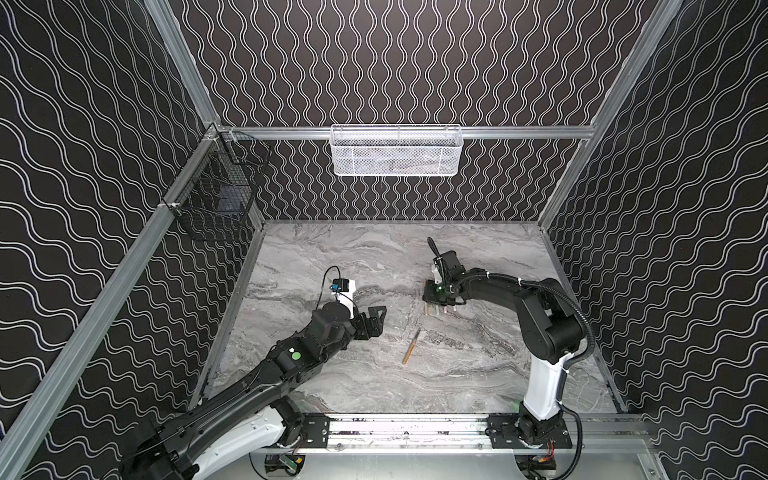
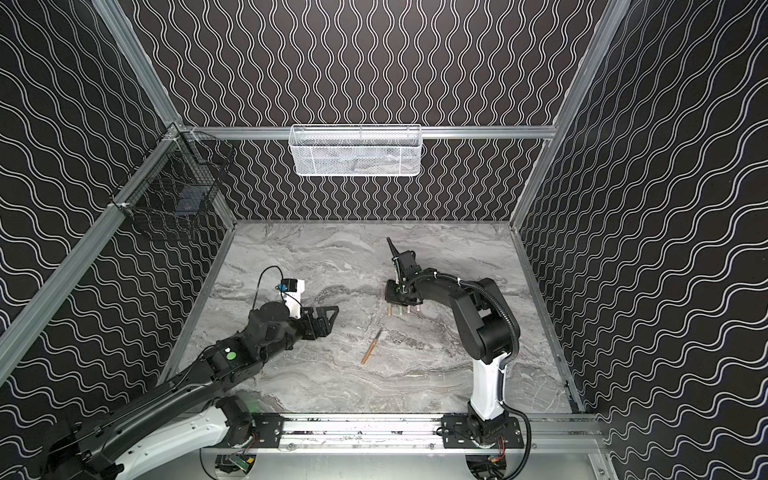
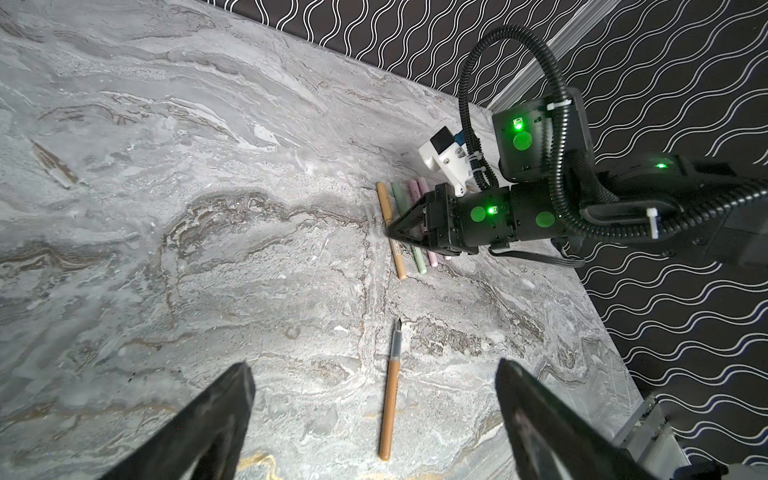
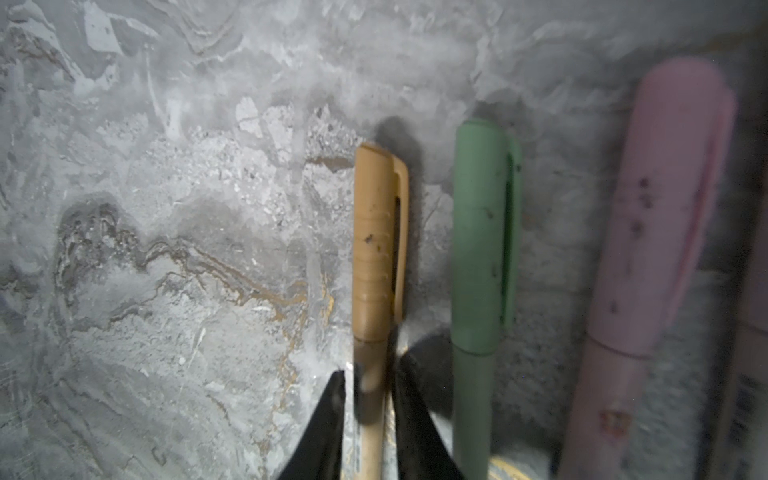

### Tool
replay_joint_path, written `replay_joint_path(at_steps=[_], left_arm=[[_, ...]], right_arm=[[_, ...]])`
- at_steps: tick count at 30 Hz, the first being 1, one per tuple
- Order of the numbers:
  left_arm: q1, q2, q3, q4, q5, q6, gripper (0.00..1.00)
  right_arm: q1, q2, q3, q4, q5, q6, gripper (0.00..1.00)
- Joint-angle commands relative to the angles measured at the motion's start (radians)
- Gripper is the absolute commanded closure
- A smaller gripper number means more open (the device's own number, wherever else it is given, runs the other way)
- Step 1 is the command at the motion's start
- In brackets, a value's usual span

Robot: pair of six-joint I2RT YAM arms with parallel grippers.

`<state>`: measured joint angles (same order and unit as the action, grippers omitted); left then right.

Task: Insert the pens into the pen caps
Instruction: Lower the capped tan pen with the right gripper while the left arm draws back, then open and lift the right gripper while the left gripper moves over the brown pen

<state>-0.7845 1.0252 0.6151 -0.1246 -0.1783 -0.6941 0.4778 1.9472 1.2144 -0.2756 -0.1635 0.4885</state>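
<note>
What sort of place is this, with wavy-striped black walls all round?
Probably a robotics test booth: two black-and-white robot arms mounted on a metal rail, aluminium-framed patterned walls, and a grey marble-look tabletop holding coloured pens.

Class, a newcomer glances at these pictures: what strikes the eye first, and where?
One uncapped tan-orange pen lies alone on the marble table, ahead of the wide-open left gripper. Farther back, four capped pens lie side by side; the right gripper straddles the tan capped pen.
</note>
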Motion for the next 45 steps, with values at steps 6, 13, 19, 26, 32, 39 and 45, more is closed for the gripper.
replay_joint_path(at_steps=[6, 13, 19, 26, 32, 39, 45], left_arm=[[0.001, 0.049, 0.082, 0.024, 0.135, 0.145, 0.05], [0.002, 0.044, 0.123, -0.033, 0.041, 0.186, 0.01], [0.001, -0.003, 0.112, -0.003, -0.029, 0.226, 0.02], [0.002, 0.058, 0.203, -0.188, -0.099, 0.235, 0.01], [0.001, 0.17, 0.249, -0.288, -0.049, 0.269, 0.01], [-0.137, 0.409, 0.369, -0.442, -0.033, 0.333, 0.44], [-0.251, 0.598, 0.457, -0.485, 0.002, 0.357, 0.57]], right_arm=[[0.003, -0.161, -0.019, 0.026, -0.077, 0.013, 0.63], [0.004, -0.337, -0.055, 0.015, -0.068, -0.014, 0.59], [0.003, -0.538, -0.206, 0.08, -0.009, -0.038, 0.57], [-0.001, -0.737, -0.41, 0.178, 0.134, -0.059, 0.5], [-0.01, -0.792, -0.452, 0.156, 0.151, -0.05, 0.49], [-0.012, -0.834, -0.495, 0.186, 0.084, -0.074, 0.72], [-0.011, -0.817, -0.462, 0.137, 0.083, -0.078, 0.96]])
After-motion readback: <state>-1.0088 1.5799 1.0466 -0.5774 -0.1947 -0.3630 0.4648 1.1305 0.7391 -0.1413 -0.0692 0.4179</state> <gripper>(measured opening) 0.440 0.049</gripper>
